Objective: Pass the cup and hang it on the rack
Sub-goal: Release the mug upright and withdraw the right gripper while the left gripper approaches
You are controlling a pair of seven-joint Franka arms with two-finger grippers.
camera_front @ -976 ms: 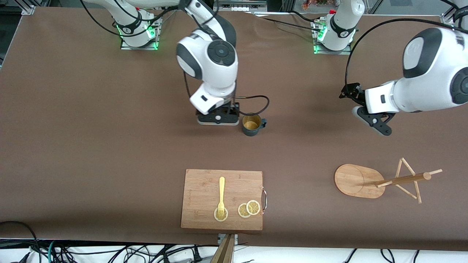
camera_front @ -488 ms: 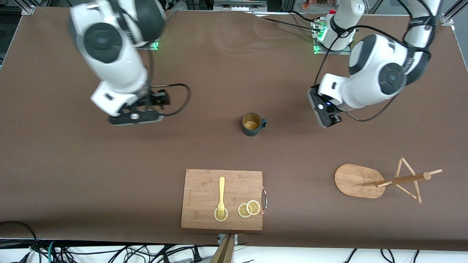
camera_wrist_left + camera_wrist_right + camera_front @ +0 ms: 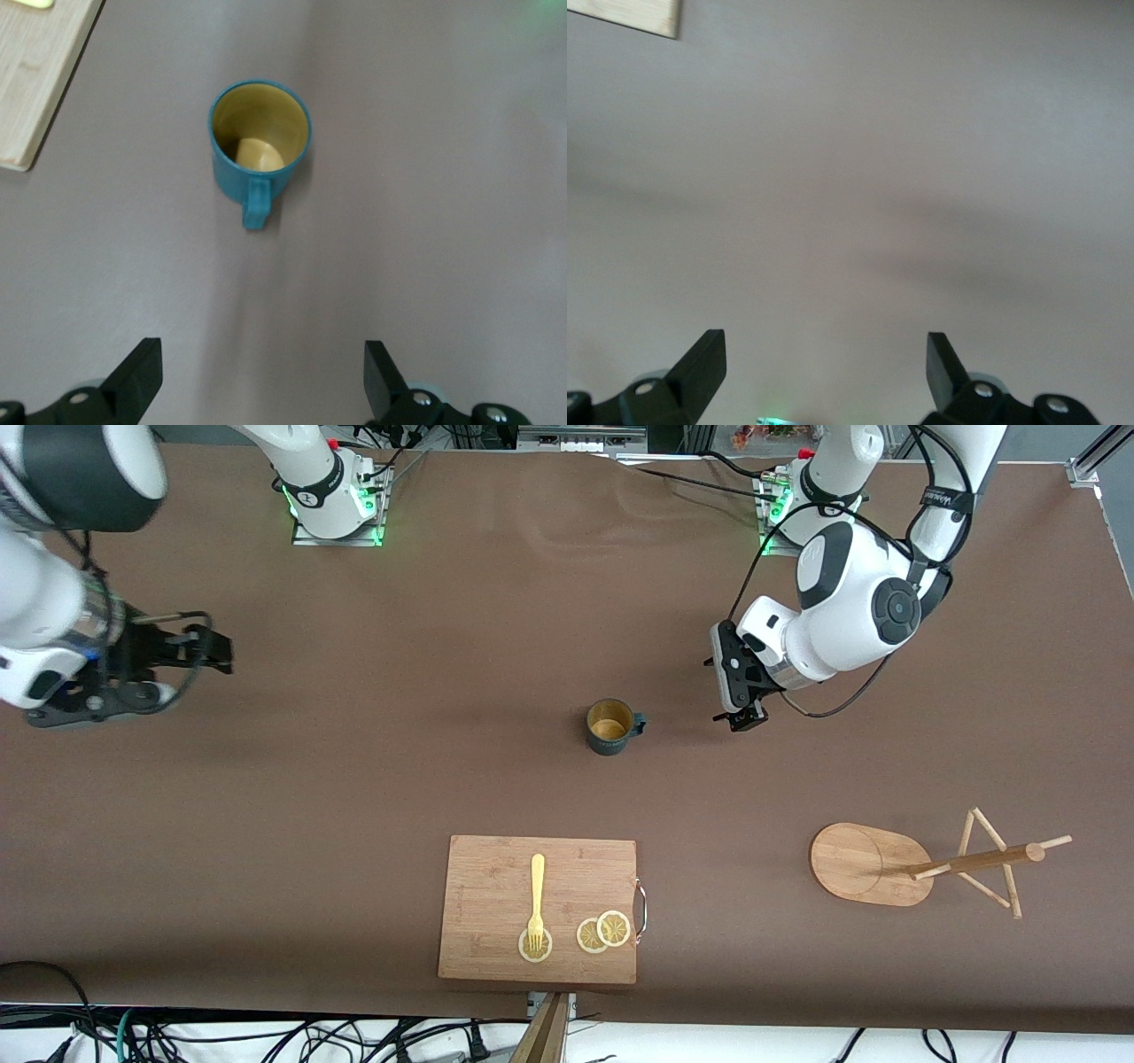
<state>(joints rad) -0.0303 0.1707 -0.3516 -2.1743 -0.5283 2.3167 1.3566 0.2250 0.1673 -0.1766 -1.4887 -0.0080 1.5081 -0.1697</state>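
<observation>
Front view. I am seeing the cup (image 3: pixel 609 727) standing upright near the middle of the frame on the brown table (image 3: pixel 354 779). It is looking like a small dark teal mug with a yellowish-tan inside, and its loop handle is pointing toward the left arm's end of the table. The left gripper (image 3: pixel 738 691) is hanging just beside the cup at center right, clear of it, holding nothing. The right gripper (image 3: pixel 89 700) is sitting at the frame's left edge, well apart from the cup; this view is not telling me how its fingers stand. The rack (image 3: pixel 921 863) is showing at lower right, with its oval base, post and thin pegs. A cutting board (image 3: pixel 496 877) is lying at lower center, nearer the camera than the cup, carrying a fork (image 3: pixel 536 903) and lemon slices (image 3: pixel 602 932).

Left wrist view. The cup (image 3: pixel 259 146) is sitting upright in the upper middle of the frame, rim round, tan inside showing, handle facing the gripper. The left gripper's fingertips (image 3: pixel 142 376) are standing wide apart at the bottom edge, touching nothing. A corner of the cutting board (image 3: pixel 40 71) is showing at upper left.

Right wrist view. The right gripper's fingertips (image 3: pixel 704 363) are standing wide apart over bare table (image 3: pixel 850 177), empty.
</observation>
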